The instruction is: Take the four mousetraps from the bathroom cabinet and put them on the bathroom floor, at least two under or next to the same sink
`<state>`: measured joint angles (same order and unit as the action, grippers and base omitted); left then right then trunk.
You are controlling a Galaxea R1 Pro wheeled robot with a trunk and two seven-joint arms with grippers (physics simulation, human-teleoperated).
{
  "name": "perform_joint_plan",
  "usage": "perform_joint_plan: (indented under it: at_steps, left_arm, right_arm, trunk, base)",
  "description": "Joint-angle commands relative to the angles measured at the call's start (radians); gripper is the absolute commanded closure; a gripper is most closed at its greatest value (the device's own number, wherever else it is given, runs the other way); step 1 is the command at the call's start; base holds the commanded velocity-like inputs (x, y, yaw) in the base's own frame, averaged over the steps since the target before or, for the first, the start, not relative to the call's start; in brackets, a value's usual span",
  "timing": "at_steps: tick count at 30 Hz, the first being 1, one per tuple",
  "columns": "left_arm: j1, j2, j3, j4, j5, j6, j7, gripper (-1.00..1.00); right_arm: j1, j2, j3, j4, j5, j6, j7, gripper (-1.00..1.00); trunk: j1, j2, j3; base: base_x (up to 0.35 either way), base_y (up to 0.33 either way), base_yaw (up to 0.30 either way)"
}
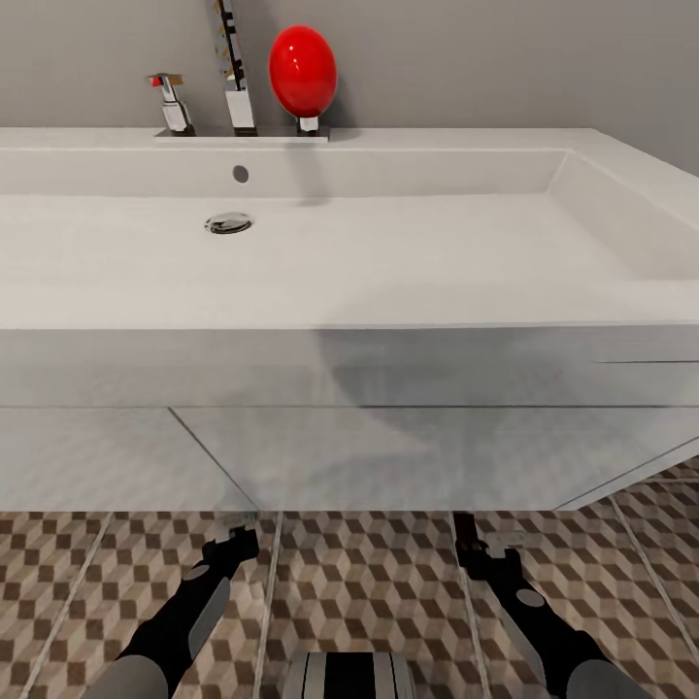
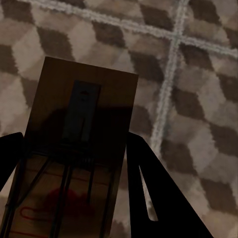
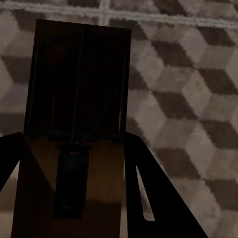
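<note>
My left gripper (image 1: 238,542) hangs low over the bathroom floor (image 1: 369,592), just in front of the sink (image 1: 388,313). In the left wrist view the left gripper (image 2: 74,140) is shut on a tan mousetrap (image 2: 82,114) with dark wire and a red mark, held above the cube-pattern tiles (image 2: 198,74). My right gripper (image 1: 476,555) is at the same height to the right. In the right wrist view the right gripper (image 3: 73,140) is shut on a second mousetrap (image 3: 79,99), its dark fingers (image 3: 148,183) flanking the board. The cabinet is in view in the head view.
The wide white basin with its chrome drain (image 1: 229,223) sits on a white drawer unit (image 1: 388,451) that overhangs the floor. A chrome faucet (image 1: 173,105) and a red egg-shaped object (image 1: 303,70) stand at the basin's back edge against a grey wall.
</note>
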<state>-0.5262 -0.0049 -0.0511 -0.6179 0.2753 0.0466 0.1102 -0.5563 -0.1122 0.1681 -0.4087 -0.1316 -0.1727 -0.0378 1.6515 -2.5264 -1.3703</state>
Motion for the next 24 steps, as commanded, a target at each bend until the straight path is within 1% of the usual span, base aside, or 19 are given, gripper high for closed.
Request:
perform_joint_plan:
  at_steps: [1,8,13,17,20,24]
  left_arm:
    - [0.000,0.001,-0.005,-0.001,0.005,0.004,0.004,1.00]
    - [0.000,0.007,-0.005,0.000,0.004,0.003,0.006,1.00]
    - [0.000,0.008,-0.005,0.000,0.003,0.003,0.008,1.00]
    - [0.000,0.009,-0.005,0.000,0.004,0.002,0.010,1.00]
    - [0.000,0.009,-0.005,0.000,0.004,0.002,0.010,1.00]
    - [0.000,0.008,-0.005,0.000,0.003,0.002,0.011,1.00]
  right_arm:
    - [-0.001,-0.001,0.009,0.001,-0.014,-0.004,-0.001,1.00]
    - [-0.001,-0.002,0.009,0.005,-0.015,0.005,-0.001,1.00]
    - [-0.001,-0.005,0.007,0.004,-0.014,0.060,-0.001,1.00]
    - [-0.003,-0.006,0.007,0.003,-0.013,0.075,0.000,1.00]
    - [-0.026,-0.007,0.007,0.005,-0.014,0.104,0.000,1.00]
    - [-0.047,-0.020,0.006,0.006,-0.015,0.157,0.001,1.00]
  trunk:
    - [0.000,0.000,-0.001]
    - [0.000,0.000,-0.001]
    - [0.000,0.000,-0.001]
    - [0.000,0.000,-0.001]
    - [0.000,0.000,-0.001]
    - [0.000,0.000,-0.001]
  base:
    - [0.000,0.000,0.000]
    - [0.000,0.000,0.000]
    - [0.000,0.000,0.000]
    - [0.000,0.000,0.000]
    - [0.000,0.000,0.000]
    - [0.000,0.000,0.000]
